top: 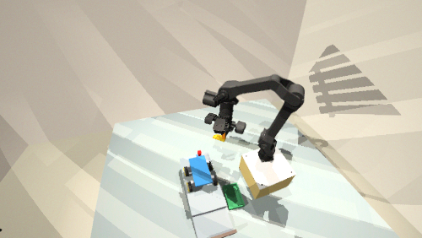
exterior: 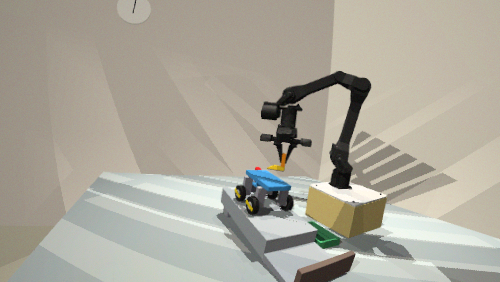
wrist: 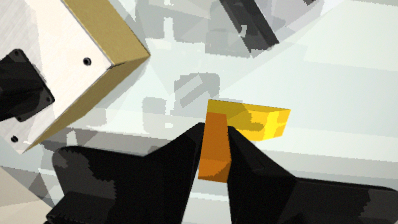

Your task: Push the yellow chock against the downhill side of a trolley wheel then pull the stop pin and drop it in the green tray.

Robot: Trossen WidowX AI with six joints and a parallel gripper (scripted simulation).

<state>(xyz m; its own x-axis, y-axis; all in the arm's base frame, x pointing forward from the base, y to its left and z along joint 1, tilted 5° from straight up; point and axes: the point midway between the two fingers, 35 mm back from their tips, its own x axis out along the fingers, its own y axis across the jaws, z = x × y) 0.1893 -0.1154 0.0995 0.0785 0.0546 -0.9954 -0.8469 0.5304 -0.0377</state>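
Observation:
My gripper (top: pixel 224 133) (exterior: pixel 283 159) (wrist: pixel 214 130) is shut on the orange handle of the yellow chock (top: pixel 219 137) (exterior: pixel 275 168) (wrist: pixel 267 121). It holds the chock in the air, beyond the uphill end of the ramp (top: pixel 206 201) (exterior: pixel 280 228). The chock's black base cannot be made out. The blue trolley (top: pixel 200 170) (exterior: pixel 268 180) stands on the upper part of the ramp. The red head of the stop pin (top: pixel 199 153) (exterior: pixel 258 169) shows at the trolley's uphill end; its shaft is hidden. The green tray (top: pixel 233 196) (exterior: pixel 328 243) sits beside the ramp and looks empty.
The arm's box-shaped base (top: pixel 256 190) (exterior: pixel 350 220) (wrist: pixel 107 10) stands right of the ramp in the top and exterior views, with the tray between them. A brown end board (top: pixel 224 234) (exterior: pixel 325 268) crosses the ramp's low end. A dark bar (wrist: pixel 250 25) shows at the top of the wrist view.

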